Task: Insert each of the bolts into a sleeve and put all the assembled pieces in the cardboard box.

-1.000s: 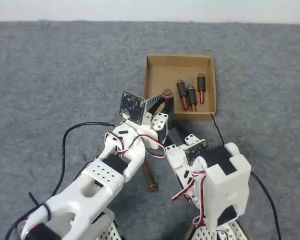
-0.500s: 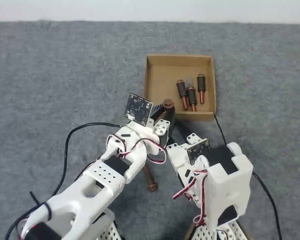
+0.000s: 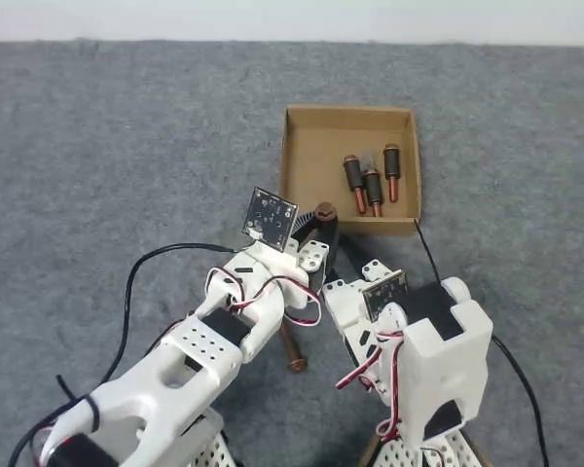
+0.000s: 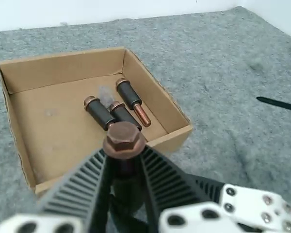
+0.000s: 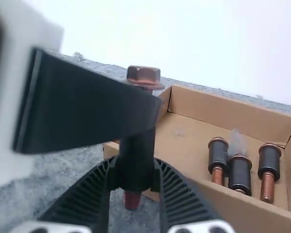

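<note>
1. Lying flat on the grey carpeted table point(image 3: 127, 146), toward its front edge and partly under the left arm, is one loose copper-coloured metal bolt point(image 3: 290, 345) with no sleeve on it.
2. The left gripper point(image 4: 123, 154) has its ribbed black fingers closed on a second copper-coloured hexagon-headed bolt point(image 4: 123, 138), gripping just under the head. This bolt stands upright, head up.
3. The held bolt passes down through a black cylindrical sleeve point(image 5: 136, 160), and its threaded tip shows below the sleeve's lower end. The pair is clear of the table, just outside the near wall of the box and toward that wall's left corner.
4. The right gripper point(image 5: 135, 167) has its fingers closed around the middle of the sleeve, below the left gripper's hold.
5. The open brown cardboard box point(image 3: 316, 165) sits toward the far edge of the table. Three assembled bolt-and-sleeve pieces point(image 3: 372, 185) lie side by side in its right half, close to the right wall.
6. Handling, as judged:
   - The bolt looks rigid, smooth and heavy for its size.
   - The sleeve looks matt and should give the pads the surer purchase.
   - The sleeve's mid-body is the better place to hold.
   - Kept head up, the flange should rest on the sleeve. Tipped head down, the bolt might slide out.
7. Outstanding, as judged: the held piece is not yet in the box, and the loose bolt is not yet sleeved.
</note>
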You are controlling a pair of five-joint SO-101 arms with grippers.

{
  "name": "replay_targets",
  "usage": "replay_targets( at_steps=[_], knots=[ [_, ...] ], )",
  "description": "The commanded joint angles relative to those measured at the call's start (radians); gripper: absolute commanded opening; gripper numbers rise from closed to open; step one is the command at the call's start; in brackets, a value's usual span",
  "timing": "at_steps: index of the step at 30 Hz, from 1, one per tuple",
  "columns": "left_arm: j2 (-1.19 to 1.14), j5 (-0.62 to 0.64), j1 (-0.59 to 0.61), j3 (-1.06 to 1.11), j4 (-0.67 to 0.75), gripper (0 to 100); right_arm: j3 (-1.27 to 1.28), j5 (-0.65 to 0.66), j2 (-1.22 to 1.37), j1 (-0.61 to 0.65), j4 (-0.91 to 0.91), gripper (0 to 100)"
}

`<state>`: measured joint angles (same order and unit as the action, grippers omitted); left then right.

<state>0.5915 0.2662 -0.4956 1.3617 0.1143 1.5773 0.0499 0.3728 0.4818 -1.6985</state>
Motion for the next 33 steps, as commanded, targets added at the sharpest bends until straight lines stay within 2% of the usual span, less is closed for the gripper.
replay_targets(
  at_steps=[1, 4, 9, 12, 27, 33],
  knots=[
    [-0.006, -0.014, 0.003, -0.002, -0.008, 1, -0.017, 0.000, -0.076, -0.033, -0.018, 0.6],
    [-0.006, -0.014, 0.003, -0.002, -0.008, 3, -0.017, 0.000, -0.074, -0.033, -0.018, 0.6],
    [-0.006, -0.009, 0.005, -0.001, -0.012, 17, -0.017, 0.000, -0.074, -0.033, -0.016, 0.6],
    [-0.006, -0.011, 0.006, 0.015, -0.009, 21, -0.026, 0.000, -0.070, -0.035, -0.016, 0.6],
    [0.003, -0.008, 0.003, 0.007, -0.008, 21, -0.038, 0.000, -0.067, -0.035, -0.007, 0.6],
    [0.003, -0.008, 0.054, -0.038, -0.011, 21, -0.055, 0.000, -0.067, -0.035, 0.039, 0.6]
  ],
)
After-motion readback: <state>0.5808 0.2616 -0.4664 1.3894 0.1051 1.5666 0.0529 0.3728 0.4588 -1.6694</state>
